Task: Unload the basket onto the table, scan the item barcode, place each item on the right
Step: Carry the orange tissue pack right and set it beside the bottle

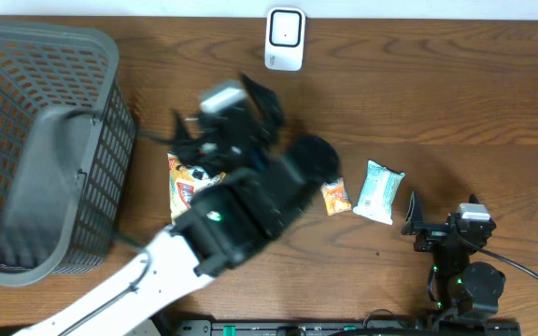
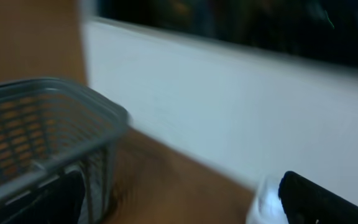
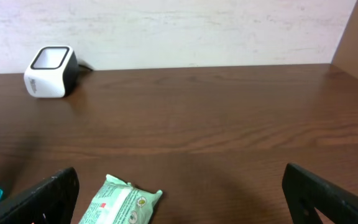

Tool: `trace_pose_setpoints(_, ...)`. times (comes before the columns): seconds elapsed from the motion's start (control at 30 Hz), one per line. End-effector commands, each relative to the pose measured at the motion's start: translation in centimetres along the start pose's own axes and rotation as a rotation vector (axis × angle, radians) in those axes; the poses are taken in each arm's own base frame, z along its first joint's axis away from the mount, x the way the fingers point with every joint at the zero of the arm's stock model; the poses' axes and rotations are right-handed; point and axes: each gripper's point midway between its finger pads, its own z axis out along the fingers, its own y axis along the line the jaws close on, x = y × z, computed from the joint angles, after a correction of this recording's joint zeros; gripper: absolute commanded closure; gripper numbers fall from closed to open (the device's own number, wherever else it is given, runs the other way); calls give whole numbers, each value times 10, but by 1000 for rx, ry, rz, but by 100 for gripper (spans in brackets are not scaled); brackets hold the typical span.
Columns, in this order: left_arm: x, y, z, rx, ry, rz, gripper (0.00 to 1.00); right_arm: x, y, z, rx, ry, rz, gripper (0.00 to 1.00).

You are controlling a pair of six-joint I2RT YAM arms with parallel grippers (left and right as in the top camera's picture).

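**Three packets on the bench, both sets of fingers empty**

The bench (image 1: 456,103) carries everything. The mesh basket (image 1: 26,56) fills its left end. My left arm (image 1: 241,215) lies diagonally from the near edge towards the middle. The left fingers (image 1: 222,112) are blurred but look spread wide, with nothing between them. They aim at the far edge, between the basket and the scanner (image 1: 285,39).

The right fingers (image 3: 180,174) hang released and empty at the near right corner.

I can't tell which packet is meant. My guess is the snack packet (image 1: 185,182), which lies just beside the basket and half under my left arm. It sits behind the left fingers, towards the near edge, so that arm is much the nearer but would have to draw back to reach it. Its long axis runs roughly from near edge to far edge with the printed face up. I can't see a barcode.

The wipes pack (image 3: 120,200) lies just ahead of the right fingers, slightly to their left, also lengthways near to far. The orange sachet (image 1: 336,197) sits just beside it, and the scanner stands well beyond both.
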Motion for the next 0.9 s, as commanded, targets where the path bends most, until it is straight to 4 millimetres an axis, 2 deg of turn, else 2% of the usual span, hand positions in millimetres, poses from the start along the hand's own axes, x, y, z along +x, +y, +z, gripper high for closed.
trace_pose_setpoints(0.0,-40,44,18,-205,-129,-139,1,0,2,0,-9,-2,-12,1)
trace_pose_setpoints(0.07,-48,50,33,-230,-132,-215,0,0,2,0,-9,-2,-12,1)
trace_pose_setpoints(0.13,-47,36,52,-139,-67,-159,2,0,2,0,-9,-2,-12,1)
trace_pose_setpoints(0.2,-39,-4,67,106,22,45,2,0,2,0,-9,-2,-12,1)
trace_pose_setpoints(0.23,-31,-28,67,272,54,191,2,0,2,0,-9,-2,-12,1)
trace_pose_setpoints(0.3,-10,-64,55,562,70,487,2,0,2,0,-9,-2,-12,1)
trace_pose_setpoints(0.33,0,-70,50,639,69,604,2,0,2,0,-9,-2,-12,1)
trace_pose_setpoints(0.47,22,-54,51,631,101,850,2,0,2,0,-9,-2,-12,1)
trace_pose_setpoints(0.6,7,-47,44,636,74,835,2,0,2,0,-9,-2,-12,1)
trace_pose_setpoints(0.67,3,-44,32,699,74,826,2,0,2,0,-9,-2,-12,1)
trace_pose_setpoints(0.77,-3,-38,2,847,79,808,2,0,2,0,-9,-2,-12,1)
trace_pose_setpoints(0.87,-17,-29,-25,958,51,768,2,0,2,0,-9,-2,-12,1)
